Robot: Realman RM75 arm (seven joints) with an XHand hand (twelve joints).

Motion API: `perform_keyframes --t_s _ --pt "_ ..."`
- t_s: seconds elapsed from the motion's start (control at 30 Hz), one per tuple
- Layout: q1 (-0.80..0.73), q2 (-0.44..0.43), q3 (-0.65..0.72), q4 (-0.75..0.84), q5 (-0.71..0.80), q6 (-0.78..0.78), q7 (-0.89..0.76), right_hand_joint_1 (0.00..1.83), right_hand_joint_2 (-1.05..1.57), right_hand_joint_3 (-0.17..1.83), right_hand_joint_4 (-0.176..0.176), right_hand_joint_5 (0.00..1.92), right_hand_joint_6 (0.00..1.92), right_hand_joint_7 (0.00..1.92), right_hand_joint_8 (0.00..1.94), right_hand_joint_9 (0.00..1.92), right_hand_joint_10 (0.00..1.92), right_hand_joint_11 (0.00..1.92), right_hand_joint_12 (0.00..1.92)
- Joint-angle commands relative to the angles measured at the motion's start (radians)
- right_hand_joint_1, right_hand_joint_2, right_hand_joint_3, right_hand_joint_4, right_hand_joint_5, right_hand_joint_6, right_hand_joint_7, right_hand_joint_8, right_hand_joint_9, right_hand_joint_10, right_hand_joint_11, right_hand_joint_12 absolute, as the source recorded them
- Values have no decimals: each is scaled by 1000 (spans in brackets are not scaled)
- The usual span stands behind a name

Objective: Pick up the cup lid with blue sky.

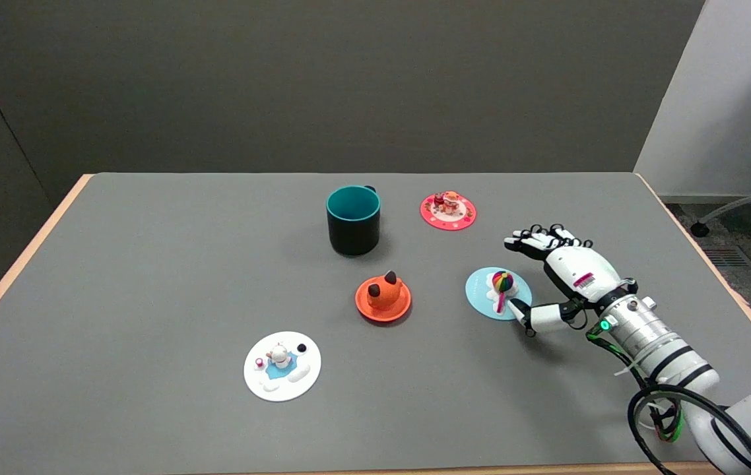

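Blue-sky cup lid (pixel 498 294) lies flat on the worktop (pixel 151 277). We see right hand (pixel 563 270) beside it, fingers (pixel 528 239) spread, thumb touching its rim, likely for pinching.

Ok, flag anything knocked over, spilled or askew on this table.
Nothing stands out. The teal mug is upright, and the four cup lids, including the light blue lid beside the open robot hand, lie flat.

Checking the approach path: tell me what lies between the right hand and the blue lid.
Nothing. In the head view the right hand sits at the blue lid's right edge, thumb tip at its rim; whether it touches is unclear. Only bare table shows there.
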Motion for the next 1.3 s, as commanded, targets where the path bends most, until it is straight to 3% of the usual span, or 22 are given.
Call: perform_keyframes --t_s 0.03,0.43,0.5,0.67,0.7,0.73,0.8,0.87,1.3 --pt "35 79 -43 70 -17 -33 28 974 708 742 -149 277 141 391 280 328 480 -1 1186" --pt "66 100 -57 110 -14 -57 42 973 770 711 -142 358 149 357 338 295 554 -1 1189" --pt "64 102 -56 115 -13 -62 42 928 705 878 -146 388 102 327 406 265 596 -1 1188" --pt "61 102 -50 122 -12 -66 42 943 732 876 -141 419 105 320 420 258 619 -1 1202" --pt "60 102 -50 123 -12 -66 42 950 745 863 -140 434 112 318 418 256 621 -1 1204" --pt "60 102 -50 123 -12 -67 42 979 810 726 -134 423 148 333 385 268 613 -1 1207" --pt "60 102 -50 124 -12 -69 42 977 769 865 -134 478 118 311 427 242 646 -1 1222" --pt "60 102 -50 124 -12 -69 42 987 784 857 -129 514 116 307 426 236 649 -1 1242" --pt "69 100 -57 128 -12 -65 42 1024 827 832 -97 548 281 281 466 218 688 -1 1282"
